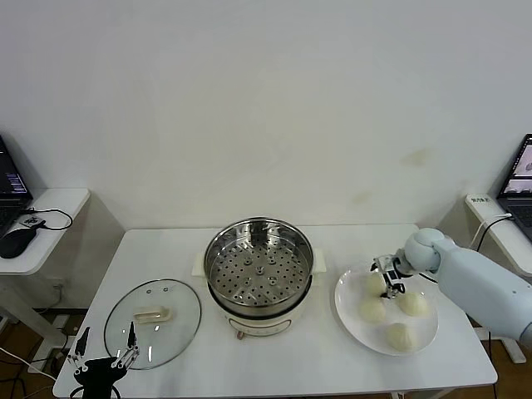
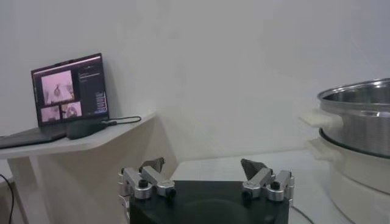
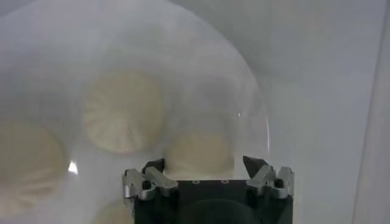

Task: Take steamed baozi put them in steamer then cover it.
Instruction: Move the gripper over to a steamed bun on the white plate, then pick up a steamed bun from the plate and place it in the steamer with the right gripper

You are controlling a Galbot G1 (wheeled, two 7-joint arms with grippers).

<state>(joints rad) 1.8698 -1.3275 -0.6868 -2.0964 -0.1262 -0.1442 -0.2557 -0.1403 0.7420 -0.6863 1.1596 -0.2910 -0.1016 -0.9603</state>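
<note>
Baozi point(image 1: 375, 283) at plate point(image 1: 349, 312) edge sits between right hand's point(image 1: 388, 279) unclenched fingers.

blurred: baozi point(image 3: 125, 112) | cut off: plate point(image 3: 256, 115), steamer point(image 2: 359, 122)

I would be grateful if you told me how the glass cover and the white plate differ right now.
The cover is clear glass with a cream handle, on the table left of the steamer; the plate is opaque white, right of it. The cover carries nothing; the plate holds four baozi, with the right hand over them. Both are round and lie flat.
</note>
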